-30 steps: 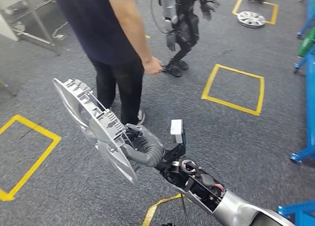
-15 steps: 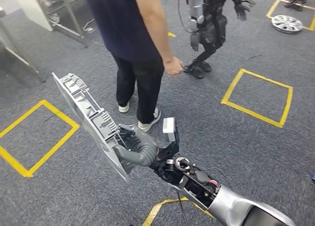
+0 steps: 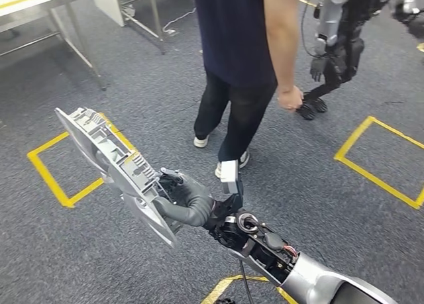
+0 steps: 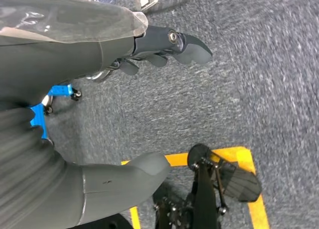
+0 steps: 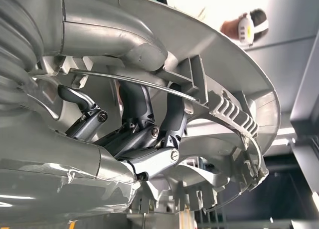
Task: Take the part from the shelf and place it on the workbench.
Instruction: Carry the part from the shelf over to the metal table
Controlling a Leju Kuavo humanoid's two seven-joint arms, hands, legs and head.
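Right hand (image 3: 186, 199) grips a round, spoked grey plastic wheel cover, fingers curled through its frame. Left hand (image 4: 112, 109) hangs empty, fingers apart, above grey carpet (image 3: 320, 204).

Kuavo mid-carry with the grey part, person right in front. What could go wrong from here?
1. The person stands close ahead of the right hand; the round grey plastic part sticks out well past the hand and might clip their legs.
2. The hand grips the part near one edge, so the free side could sag or twist loose while walking.
3. The metal-legged table is off to the side; the part's far edge may catch a leg.
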